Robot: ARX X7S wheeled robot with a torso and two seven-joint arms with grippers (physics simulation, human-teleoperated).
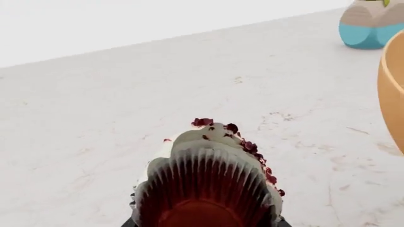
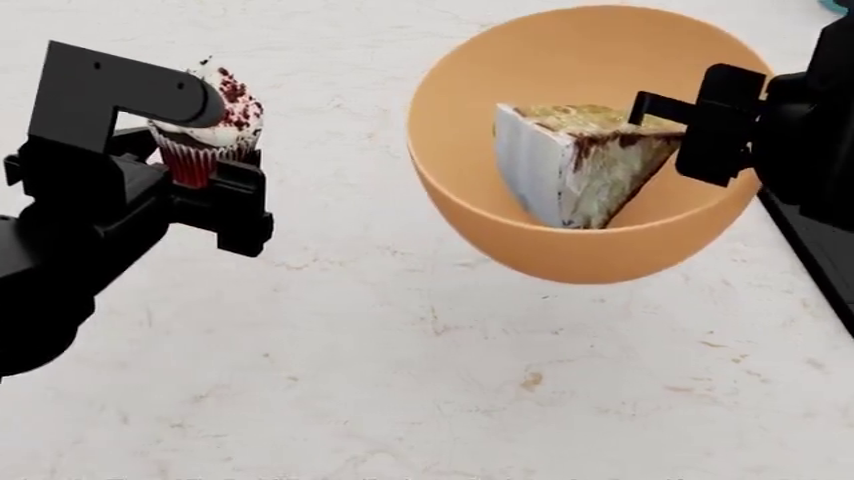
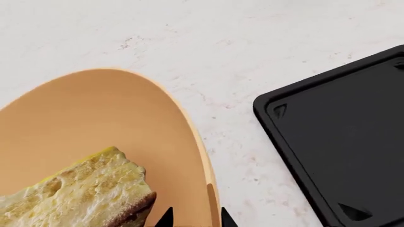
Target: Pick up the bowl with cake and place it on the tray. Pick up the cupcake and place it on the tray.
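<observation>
The orange-tan bowl hangs above the table with the white-frosted cake wedge inside. My right gripper is shut on its right rim. In the right wrist view the fingertips straddle the bowl wall, next to the cake. The black tray lies on the table to the right of the bowl; only its edge shows in the head view. My left gripper is shut on the cupcake, held off the table at the left. The cupcake's dark red wrapper shows at the bottom centre of the left wrist view.
A teal-and-tan rounded container stands at the far side of the white marbled table. The bowl's rim shows to the side of the cupcake in the left wrist view.
</observation>
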